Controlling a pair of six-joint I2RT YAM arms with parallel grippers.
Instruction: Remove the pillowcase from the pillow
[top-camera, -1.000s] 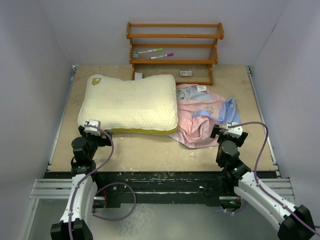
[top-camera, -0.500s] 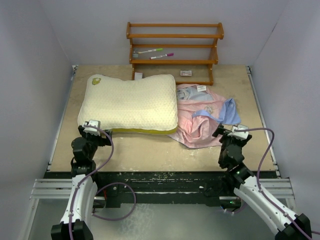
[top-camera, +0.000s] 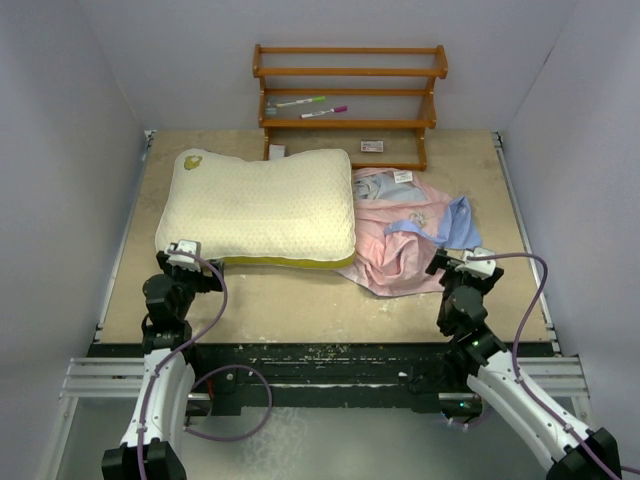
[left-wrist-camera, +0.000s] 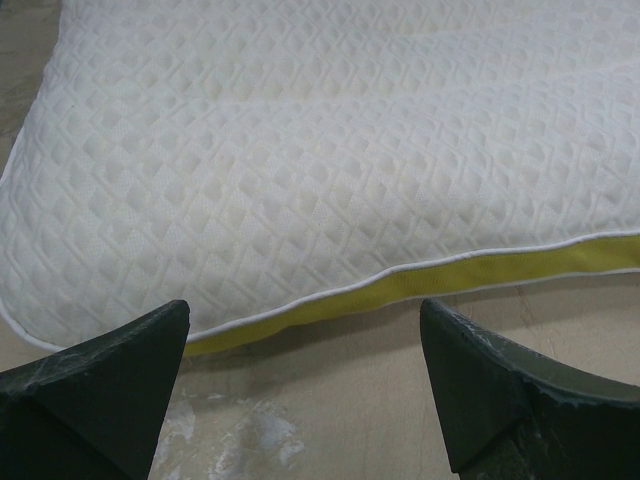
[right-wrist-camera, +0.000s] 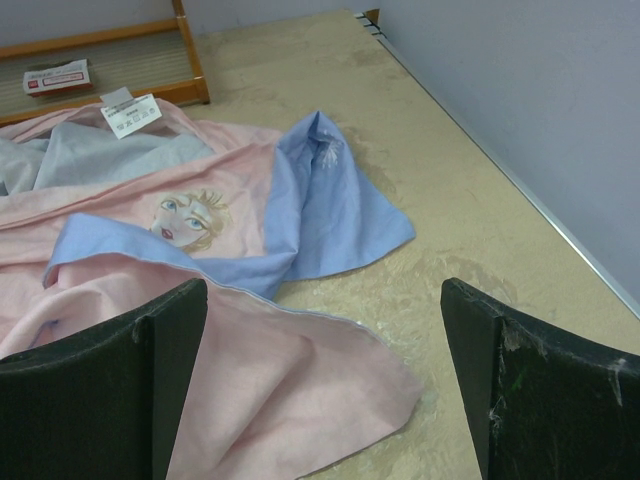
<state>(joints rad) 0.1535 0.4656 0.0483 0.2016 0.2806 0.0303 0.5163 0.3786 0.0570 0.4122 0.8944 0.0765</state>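
Note:
The pillow (top-camera: 260, 205) lies bare on the left half of the table, cream-white and quilted, with a yellow side band (left-wrist-camera: 470, 275) along its near edge. The pillowcase (top-camera: 405, 232) lies crumpled beside it on the right, mostly pink side up with blue patches and a blonde Elsa face (right-wrist-camera: 188, 218). My left gripper (top-camera: 186, 256) is open and empty, just in front of the pillow's near left corner. My right gripper (top-camera: 462, 262) is open and empty, at the near right edge of the pillowcase; the pink fabric (right-wrist-camera: 270, 390) lies on the table below and beyond its fingers.
A wooden shelf rack (top-camera: 348, 100) stands at the back with two markers (top-camera: 322, 107) on it. A small card (top-camera: 372, 146) lies by the rack. Walls close in the table on the left, right and back. A metal rail (right-wrist-camera: 520, 185) runs along the right edge.
My right gripper has hardly moved. The left arm, pillow and pillowcase have not moved.

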